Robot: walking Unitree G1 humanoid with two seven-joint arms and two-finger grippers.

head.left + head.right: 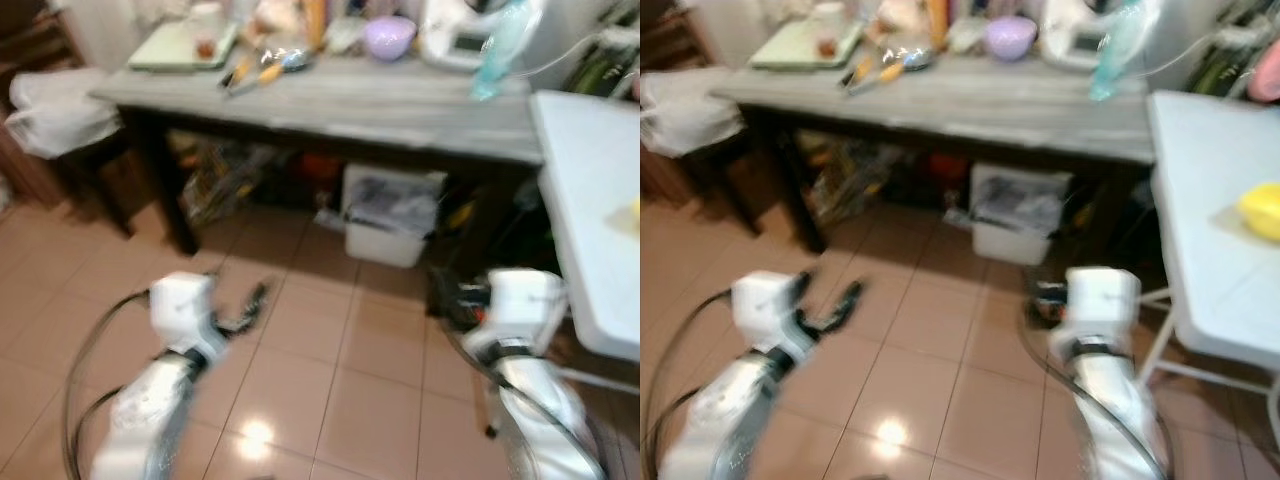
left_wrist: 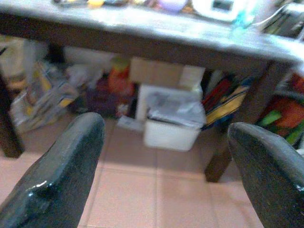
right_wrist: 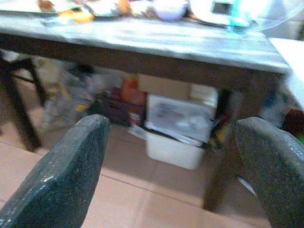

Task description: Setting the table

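Ahead of us, from left: tray, cutlery and bowl lie on the grey surface, well apart from both hands. Left hand is wide and empty; right hand likewise. We judge this the approach step; next we must close on the surface before reaching.

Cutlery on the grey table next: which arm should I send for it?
Left, probably. The cutlery lies toward the left end of the grey table, on the left gripper's side. The right gripper is open too, but faces the table's right half, near the white table.
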